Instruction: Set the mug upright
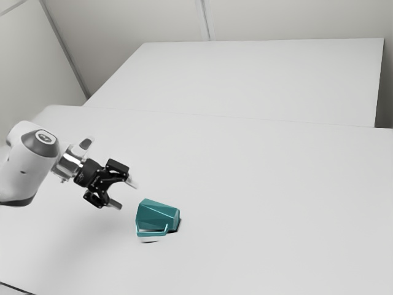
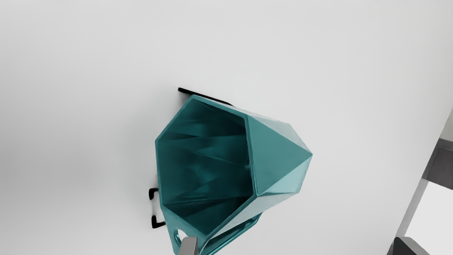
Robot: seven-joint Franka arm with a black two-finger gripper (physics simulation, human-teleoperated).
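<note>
The teal mug (image 1: pixel 158 215) lies on 1 side on the pale worktop (image 1: pixel 264 184), low and left of centre in the exterior frame. The 2 fingers (image 1: pixel 115 204), up and left of it there, are parted and released. The wrist view has 1 fingertip overlapping the handle (image 2: pixel 231 237); contact is hard to judge.

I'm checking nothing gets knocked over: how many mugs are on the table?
1. The teal mug lies on its side on the table, just beyond the open gripper.
</note>
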